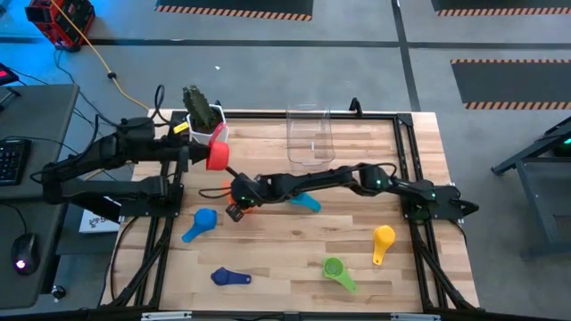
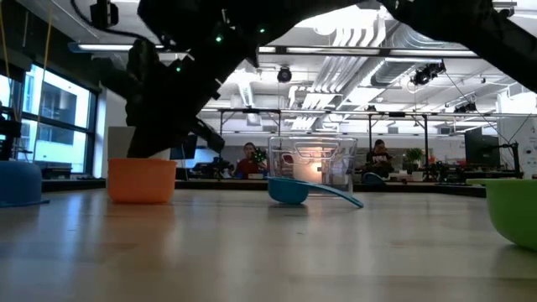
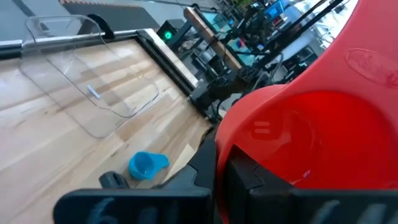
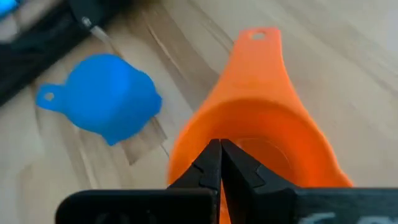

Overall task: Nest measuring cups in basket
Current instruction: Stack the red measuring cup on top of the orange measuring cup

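**Measuring cups: worktable status**

Measuring cups lie scattered on a pale wood-plank table [image 1: 357, 223]; an open-plan office with people shows beyond; the clear, round-cornered basket [image 1: 310, 135] stands at the far edge; right gripper [image 4: 220, 163] fingers pinch the glossy orange cup [image 4: 261, 124] rim; left gripper [image 1: 207, 150] fingers clamp the red cup [image 3: 311, 130] aloft

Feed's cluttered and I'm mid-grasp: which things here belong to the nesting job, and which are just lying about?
Job:
orange cup, in right pincer
red cup, in left pincer
blue cup
dark blue cup
light blue cup
green cup
yellow cup
clear basket

Lying about:
cactus pot
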You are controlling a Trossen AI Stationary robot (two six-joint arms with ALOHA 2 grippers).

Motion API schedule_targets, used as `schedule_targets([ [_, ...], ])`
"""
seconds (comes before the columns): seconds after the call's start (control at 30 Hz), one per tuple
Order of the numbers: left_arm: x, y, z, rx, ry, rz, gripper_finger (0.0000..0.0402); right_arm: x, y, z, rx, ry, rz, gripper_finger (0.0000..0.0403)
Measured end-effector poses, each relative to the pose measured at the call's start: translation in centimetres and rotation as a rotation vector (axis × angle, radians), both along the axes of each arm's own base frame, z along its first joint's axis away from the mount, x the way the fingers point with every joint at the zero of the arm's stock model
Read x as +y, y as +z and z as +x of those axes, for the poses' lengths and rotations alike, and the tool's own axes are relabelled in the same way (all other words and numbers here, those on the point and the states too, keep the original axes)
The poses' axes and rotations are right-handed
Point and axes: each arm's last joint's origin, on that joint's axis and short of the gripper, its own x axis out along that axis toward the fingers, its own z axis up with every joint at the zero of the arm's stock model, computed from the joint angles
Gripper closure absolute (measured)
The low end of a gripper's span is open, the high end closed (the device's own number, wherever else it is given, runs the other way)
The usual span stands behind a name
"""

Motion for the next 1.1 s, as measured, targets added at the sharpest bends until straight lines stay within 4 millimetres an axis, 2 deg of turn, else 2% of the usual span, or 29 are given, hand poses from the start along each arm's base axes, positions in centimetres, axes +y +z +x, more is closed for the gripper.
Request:
schedule_targets([
  [0.1, 0.0, 0.1, 0.1, -0.011, 0.000, 0.003, 0.0401, 0.0, 0.6, 0.2, 0.017, 0.002, -0.005, 0.0403],
  [0.23, 0.0, 0.2, 0.1, -0.026, 0.000, 0.007, 0.0401, 0.1, -0.4, -0.4, 0.118, 0.011, -0.015, 0.0403],
  [0.33, 0.0, 0.2, 0.1, -0.025, -0.001, 0.007, 0.0401, 0.4, 0.0, -0.9, 0.163, 0.048, -0.037, 0.0403],
  [0.7, 0.0, 0.4, 0.1, -0.039, 0.000, 0.001, 0.0399, 3.9, -0.9, -3.8, 0.456, 0.265, -0.099, 0.0403],
  [0.9, 0.0, 0.6, 0.2, -0.068, -0.001, 0.000, 0.0399, 6.0, 1.7, -5.9, 0.543, 0.408, -0.171, 0.0403],
  [1.1, 0.0, 0.9, 0.2, -0.092, -0.002, 0.006, 0.0399, 7.6, 2.8, -7.5, 0.622, 0.521, -0.204, 0.0403],
])
